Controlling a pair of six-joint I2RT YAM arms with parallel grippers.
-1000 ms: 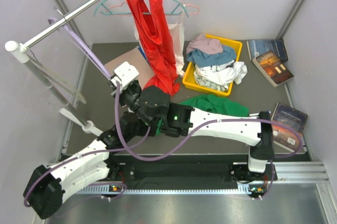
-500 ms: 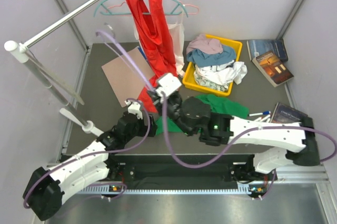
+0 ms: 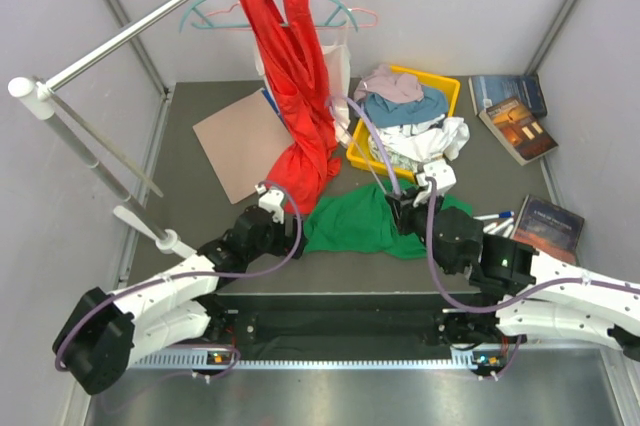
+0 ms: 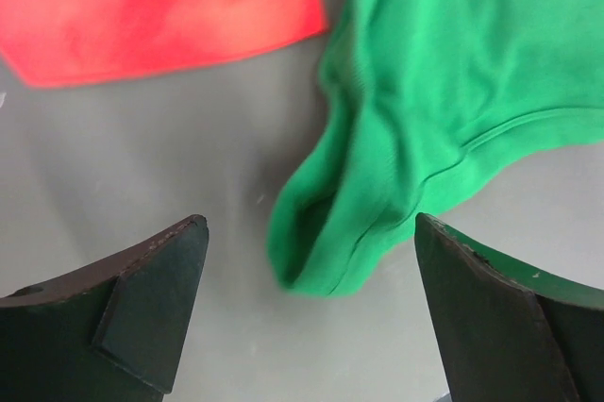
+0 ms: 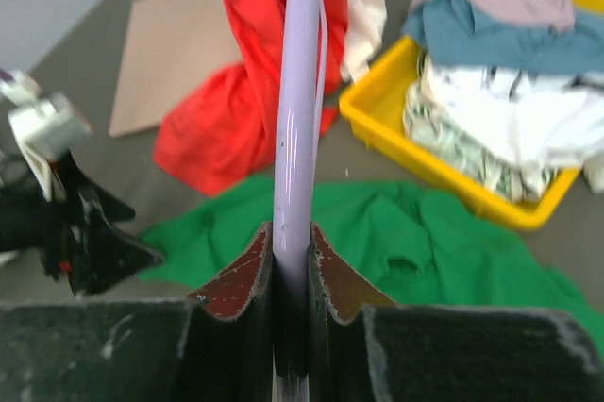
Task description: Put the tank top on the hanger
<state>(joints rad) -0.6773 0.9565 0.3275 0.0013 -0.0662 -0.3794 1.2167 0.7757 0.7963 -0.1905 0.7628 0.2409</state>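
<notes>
**Top external view: bright green fabric tank top (image 3: 360,224) on the dark grey table (image 3: 200,211), thin pale lavender plastic hanger (image 3: 371,139) in the right gripper (image 3: 408,208)**

The tank top lies crumpled on the near middle of the table, between the two arms. Its left corner, a folded hem, points in between the fingers (image 4: 151,298) of the left gripper (image 3: 296,231). Those fingers are spread apart, and the left wrist view shows a gap of bare table on either side of the cloth.

Above the tank top the right gripper is clamped on the hanger. In the right wrist view both fingers (image 5: 236,289) press against the lavender rod. From there the rod rises toward the far left, arching above the green cloth.

Just left of the top, the hem of a long red tank top (image 3: 300,86) pools on the table, near the green cloth but apart from it. This garment hangs from a teal hanger (image 3: 335,8) on the metal rail (image 3: 150,18), with a pink hanger (image 3: 368,16) beside it. To the far right of the top, a yellow plastic bin (image 3: 450,86) holds mixed clothes. A brown cardboard sheet (image 3: 235,141) lies at the far left, and books (image 3: 512,106) lie along the right side.
</notes>
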